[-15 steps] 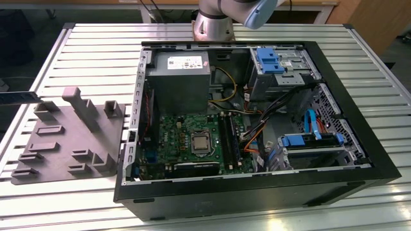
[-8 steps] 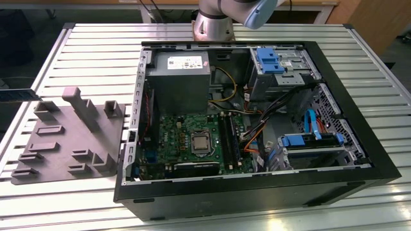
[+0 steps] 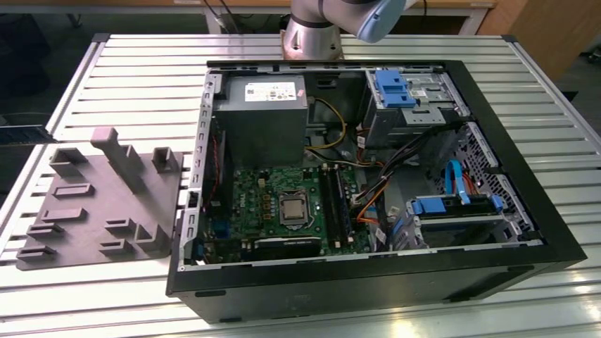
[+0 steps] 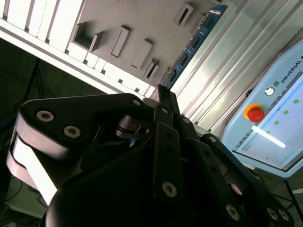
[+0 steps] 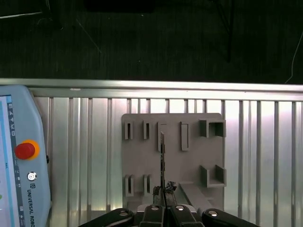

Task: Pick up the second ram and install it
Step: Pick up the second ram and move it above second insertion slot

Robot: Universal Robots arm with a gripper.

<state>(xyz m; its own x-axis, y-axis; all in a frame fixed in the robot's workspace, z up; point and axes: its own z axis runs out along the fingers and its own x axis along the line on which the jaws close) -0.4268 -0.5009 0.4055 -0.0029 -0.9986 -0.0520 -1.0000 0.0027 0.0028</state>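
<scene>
My gripper is shut on the second ram, a thin stick that the first wrist view shows edge-on, sticking out from between the fingertips. The second wrist view shows the ram's flat side, a dark bluish board with a row of black chips, held in the gripper. The ram hangs well above the grey slotted fixture, over its middle slots. In the exterior view the motherboard's long black slots lie beside the processor socket inside the open computer case.
The grey fixture lies on the slatted metal table at the exterior view's left of the case. A teach pendant with a red stop button rests beside the fixture. The case holds a power supply, cables and blue drive brackets.
</scene>
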